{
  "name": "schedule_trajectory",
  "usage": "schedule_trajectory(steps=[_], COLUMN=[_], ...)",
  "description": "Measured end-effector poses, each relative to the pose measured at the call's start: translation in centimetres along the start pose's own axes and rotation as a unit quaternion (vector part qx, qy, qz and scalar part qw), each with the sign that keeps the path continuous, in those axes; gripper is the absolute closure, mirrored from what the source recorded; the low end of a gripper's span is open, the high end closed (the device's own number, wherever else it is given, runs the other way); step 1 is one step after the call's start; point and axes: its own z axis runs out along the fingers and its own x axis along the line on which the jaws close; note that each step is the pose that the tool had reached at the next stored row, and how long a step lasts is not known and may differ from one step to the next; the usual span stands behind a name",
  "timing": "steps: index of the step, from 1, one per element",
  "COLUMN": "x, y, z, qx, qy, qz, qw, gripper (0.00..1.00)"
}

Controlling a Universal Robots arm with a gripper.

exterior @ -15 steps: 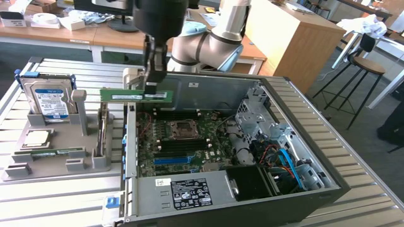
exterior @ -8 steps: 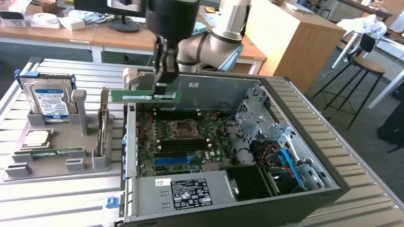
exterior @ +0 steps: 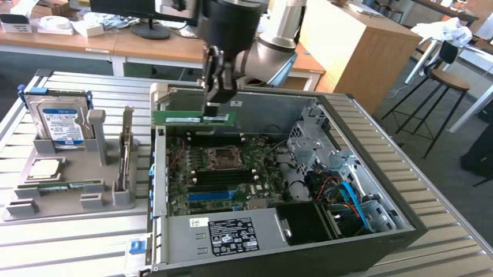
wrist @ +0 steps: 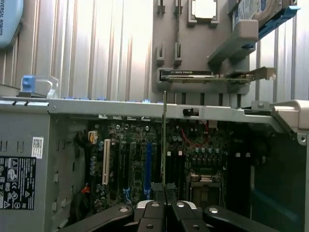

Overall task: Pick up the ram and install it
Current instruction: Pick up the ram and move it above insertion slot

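Hand pinching ram by its top edge, ram hanging over open computer case

The ram is hanging in the gripper over the motherboard inside the computer case. The holder tray is lying beside the case, on the exterior view's left.

Above the socket the open case leaves room, where the gripper pinches the ram, walled by the drive cage on the exterior view's right of the socket.
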Motion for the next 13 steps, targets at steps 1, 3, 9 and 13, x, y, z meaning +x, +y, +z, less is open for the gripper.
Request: schedule_trajectory(steps=[1, 3, 9, 13], x=[0.0, 0.0, 0.1, 0.1], y=[-0.28, -0.81, -2.39, -3.44], z=[0.0, -0.01, -0.01, 0.0], qx=[0.0, 0.0, 0.0, 0.0], qy=[0.0, 0.0, 0.0, 0.0], qz=[0.0, 0.0, 0.0, 0.0], qw=[1.0, 1.0, 1.0, 1.0], gripper=[0.89, 0.89, 0.89, 0.89])
